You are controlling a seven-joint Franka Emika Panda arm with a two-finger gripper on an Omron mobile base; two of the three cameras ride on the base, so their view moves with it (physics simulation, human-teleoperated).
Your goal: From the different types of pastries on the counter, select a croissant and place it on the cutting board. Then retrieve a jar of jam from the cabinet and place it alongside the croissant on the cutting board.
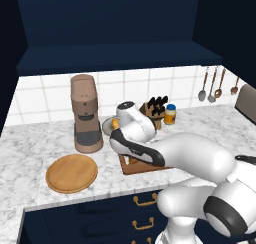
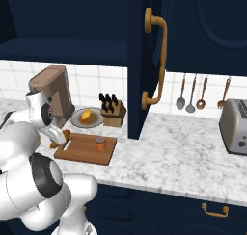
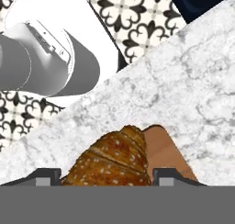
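In the hand view the gripper (image 3: 106,176) has its two finger tips set at either side of the croissant (image 3: 112,161), pinching it just over a corner of the cutting board (image 3: 165,152) on the marble counter (image 3: 183,94). From the right base view, the jar of jam (image 2: 100,143) stands upright on the board, at three o'clock from the croissant.

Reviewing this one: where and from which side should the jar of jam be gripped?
Around the cylindrical body just under the lid, coming down from above: the jar of jam stands upright on the cutting board, with bare board around it.
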